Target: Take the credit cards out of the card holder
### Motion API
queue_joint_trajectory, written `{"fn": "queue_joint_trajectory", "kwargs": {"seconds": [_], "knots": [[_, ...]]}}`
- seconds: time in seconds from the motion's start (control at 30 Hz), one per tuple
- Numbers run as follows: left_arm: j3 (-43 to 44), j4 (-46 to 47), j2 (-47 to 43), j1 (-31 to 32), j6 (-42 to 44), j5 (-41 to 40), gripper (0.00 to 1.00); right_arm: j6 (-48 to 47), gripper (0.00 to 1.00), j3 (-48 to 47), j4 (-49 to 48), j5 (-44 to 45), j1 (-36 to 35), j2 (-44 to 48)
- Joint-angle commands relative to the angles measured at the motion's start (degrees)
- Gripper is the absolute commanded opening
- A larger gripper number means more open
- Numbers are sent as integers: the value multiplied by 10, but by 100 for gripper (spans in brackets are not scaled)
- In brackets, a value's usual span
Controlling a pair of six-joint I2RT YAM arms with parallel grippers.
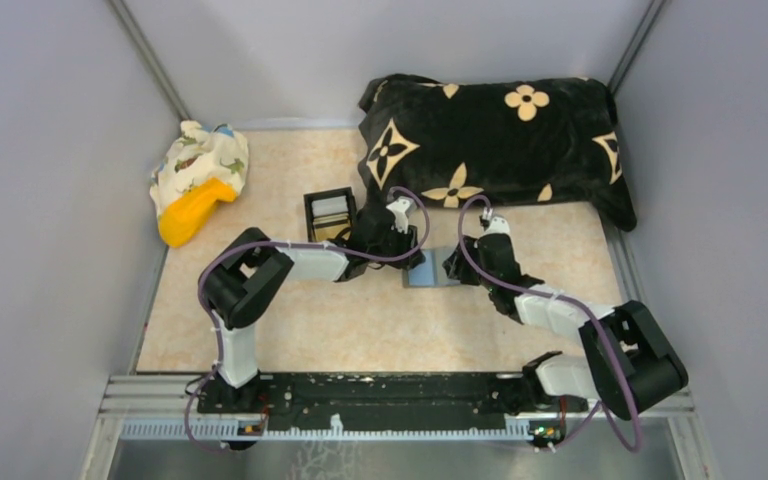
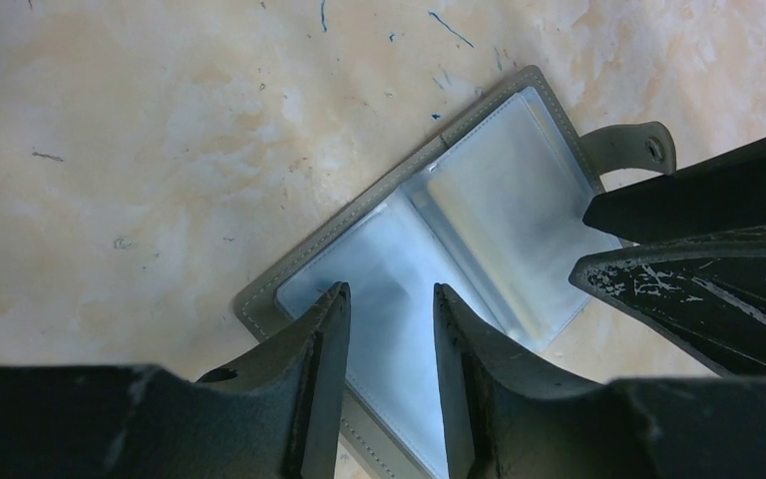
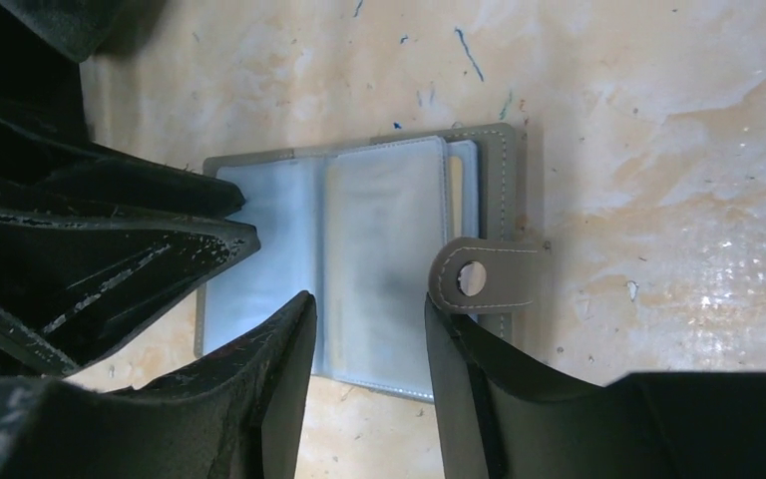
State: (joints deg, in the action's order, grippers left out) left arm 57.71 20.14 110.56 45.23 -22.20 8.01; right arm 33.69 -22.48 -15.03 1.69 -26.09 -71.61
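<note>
The card holder (image 1: pixel 430 273) lies open flat on the beige table, grey rim around cloudy light-blue plastic sleeves (image 2: pixel 459 200) (image 3: pixel 379 230). Its snap tab (image 3: pixel 479 277) sticks out at one side. No credit cards can be made out through the sleeves. My left gripper (image 2: pixel 391 291) points down at the holder's left page, jaws apart with only the sleeve showing between them. My right gripper (image 3: pixel 369 299) is over the right page beside the tab, jaws also apart, nothing clamped. Both grippers (image 1: pixel 415 258) (image 1: pixel 455 265) meet over the holder in the top view.
A black box with compartments (image 1: pixel 328 213) stands just left of the left gripper. A black flower-patterned pillow (image 1: pixel 495 140) fills the back right. A patterned cloth with a yellow object (image 1: pixel 198 185) lies at the back left. Grey walls enclose the table.
</note>
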Motion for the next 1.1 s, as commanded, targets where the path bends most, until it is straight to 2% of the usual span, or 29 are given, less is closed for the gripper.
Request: {"fn": "queue_joint_trajectory", "kwargs": {"seconds": [0.0, 0.17, 0.63, 0.93, 1.0, 1.07], "knots": [[-5, 1, 5, -1, 11, -2, 44, -10, 46, -14, -17, 29, 3, -8], [-14, 13, -1, -1, 5, 7, 52, -37, 48, -34, 7, 41, 2, -44], [-10, 16, 6, -1, -3, 28, 53, -57, 47, -62, 32, 48, -17, -99], [-1, 13, 20, -1, -9, 47, 53, -56, 24, -73, 44, 79, -53, -90], [1, 10, 22, -1, -8, 48, 53, -60, 10, -73, 50, 88, -54, -81], [2, 10, 23, -1, -9, 50, 53, -64, 9, -76, 60, 98, -54, -69]]}}
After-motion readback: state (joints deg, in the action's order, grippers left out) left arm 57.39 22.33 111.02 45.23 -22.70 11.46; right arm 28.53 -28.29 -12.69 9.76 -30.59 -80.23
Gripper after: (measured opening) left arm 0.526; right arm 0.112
